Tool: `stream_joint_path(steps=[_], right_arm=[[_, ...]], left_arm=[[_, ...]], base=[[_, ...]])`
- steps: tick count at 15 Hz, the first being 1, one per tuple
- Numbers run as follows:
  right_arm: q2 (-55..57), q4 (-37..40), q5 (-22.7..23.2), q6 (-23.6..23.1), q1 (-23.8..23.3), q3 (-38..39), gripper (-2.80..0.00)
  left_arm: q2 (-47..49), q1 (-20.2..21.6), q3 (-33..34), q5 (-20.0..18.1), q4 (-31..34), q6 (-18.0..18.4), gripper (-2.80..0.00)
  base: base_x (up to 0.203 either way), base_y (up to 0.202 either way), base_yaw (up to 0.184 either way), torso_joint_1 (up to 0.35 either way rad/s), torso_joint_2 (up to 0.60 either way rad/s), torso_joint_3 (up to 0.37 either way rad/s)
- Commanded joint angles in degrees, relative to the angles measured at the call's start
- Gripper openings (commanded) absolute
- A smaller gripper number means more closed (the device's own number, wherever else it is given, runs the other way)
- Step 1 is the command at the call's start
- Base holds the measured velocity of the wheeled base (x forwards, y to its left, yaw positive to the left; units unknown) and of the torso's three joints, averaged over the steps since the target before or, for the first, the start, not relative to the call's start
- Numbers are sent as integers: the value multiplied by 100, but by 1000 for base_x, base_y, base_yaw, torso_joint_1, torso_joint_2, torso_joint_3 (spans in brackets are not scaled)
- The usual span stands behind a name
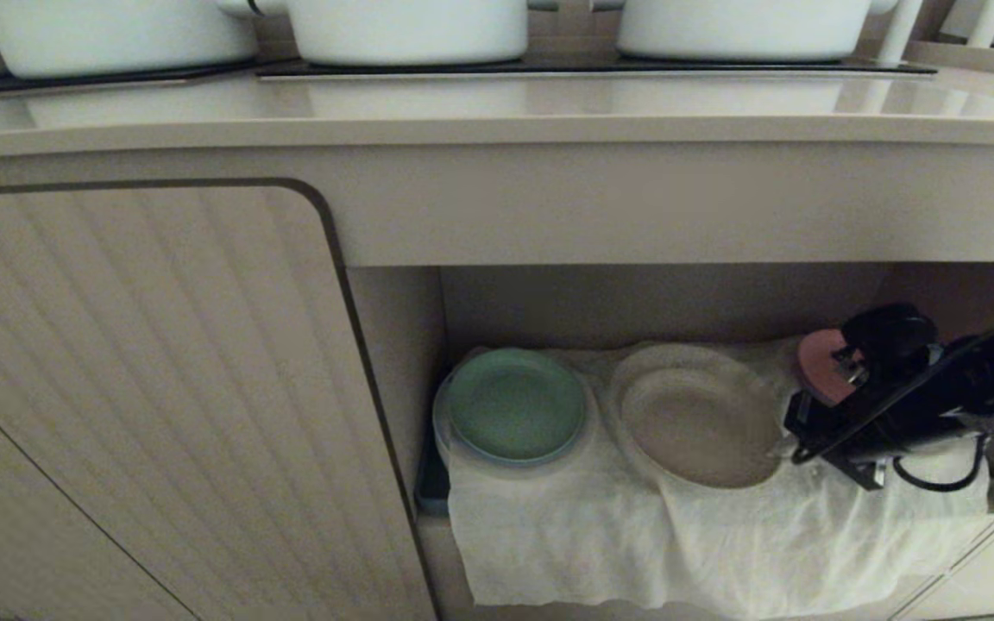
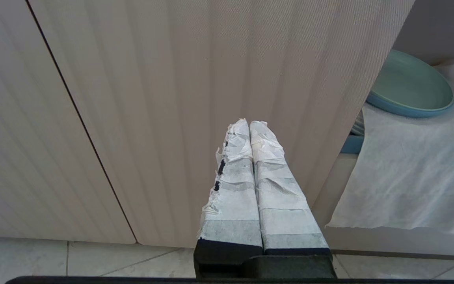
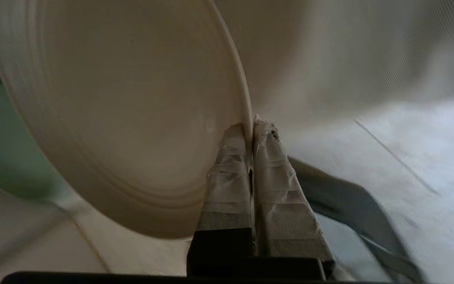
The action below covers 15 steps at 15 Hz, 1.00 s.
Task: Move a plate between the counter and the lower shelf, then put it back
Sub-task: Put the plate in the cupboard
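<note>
right gripper [image 3: 250, 128] clamped on rim of cream plate [image 1: 700, 423], edge between jaws, inside lower shelf [image 1: 652, 302] over white cloth [image 1: 600, 535]. shelf step in hand; next calls for lowering plate onto shelf.

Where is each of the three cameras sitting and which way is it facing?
Head view: high, looking down at the counter and lower shelf; right arm shows.
Left wrist view: behind the shut left hand, facing the ribbed door.
Right wrist view: behind the right hand, pinching the plate rim.
Shared: head and left wrist views both show the green plate.
</note>
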Motion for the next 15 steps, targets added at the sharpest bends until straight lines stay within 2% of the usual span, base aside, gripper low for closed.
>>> stream_joint_path(steps=[1,8,15], right_arm=[[461,-29,7,429,-2,-541,-280],[989,-44,-163,831,6,-1236,-280],[1108,-88,-166,859,12,-1233,-280]], left_arm=[[-1,2,0,3,-5,-5,-280],[-1,2,0,3,-5,-5,-280],[-1,2,0,3,-5,-5,-280]], base=[[0,0,0,0,0,0],[0,0,0,0,0,0],[0,0,0,0,0,0]])
